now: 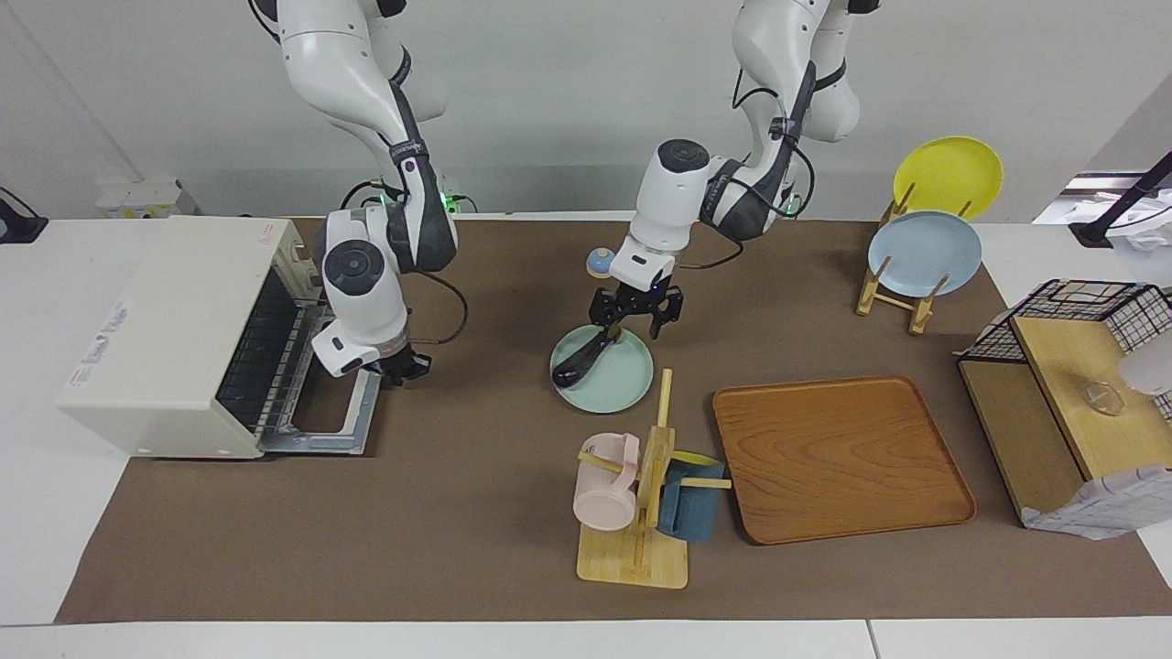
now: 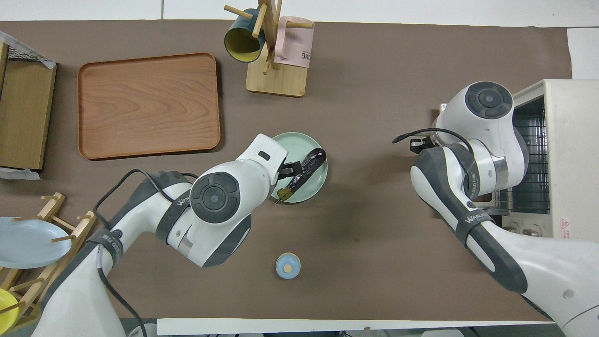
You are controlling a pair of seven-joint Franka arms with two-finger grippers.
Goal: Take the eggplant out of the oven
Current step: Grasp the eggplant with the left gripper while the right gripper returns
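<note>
The oven point(image 1: 179, 334) stood at the right arm's end of the table with its door down, the right hand point(image 1: 403, 366) over that door, its grip unreadable. Mid-table, the eggplant point(image 1: 586, 357) lay in the green plate point(image 1: 618, 380), the left hand point(image 1: 636, 320) spread just above it.

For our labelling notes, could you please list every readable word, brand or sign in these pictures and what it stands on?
"WANUF", partly legible: band on the left arm and right arm.
"ME", end of a cut-off word: pink mug on the wooden rack.
Red warning triangle: cream-white toaster oven; its text is unreadable.
Labels on the oven's top: unreadable.
</note>
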